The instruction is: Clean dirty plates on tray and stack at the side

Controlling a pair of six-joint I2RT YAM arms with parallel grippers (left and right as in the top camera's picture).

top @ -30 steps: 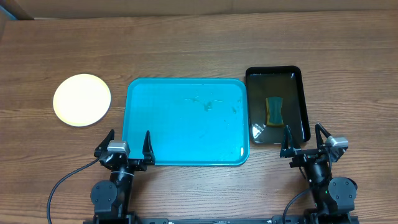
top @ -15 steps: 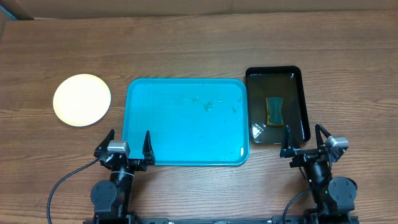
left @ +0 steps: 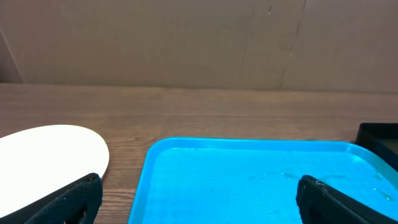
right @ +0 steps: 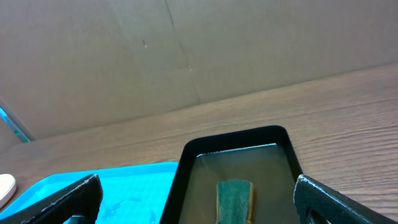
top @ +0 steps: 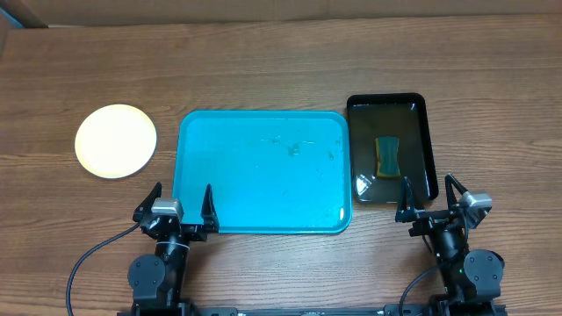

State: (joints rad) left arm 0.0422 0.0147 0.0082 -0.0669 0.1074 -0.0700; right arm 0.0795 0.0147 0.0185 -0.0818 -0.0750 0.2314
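A pale yellow-white round plate (top: 116,141) lies on the table left of the tray; I cannot tell if others lie under it. It also shows in the left wrist view (left: 46,158). The turquoise tray (top: 263,171) lies in the middle with no plates on it, only small wet specks; it shows in the left wrist view (left: 249,180) and the right wrist view (right: 99,186). My left gripper (top: 179,204) is open and empty at the tray's near left corner (left: 199,205). My right gripper (top: 430,197) is open and empty at the near end of the black tray (right: 196,205).
A black glossy tray (top: 392,147) holding shallow water and a green-and-yellow sponge (top: 386,155) sits right of the turquoise tray; the sponge shows in the right wrist view (right: 234,199). A cardboard wall stands at the table's far edge.
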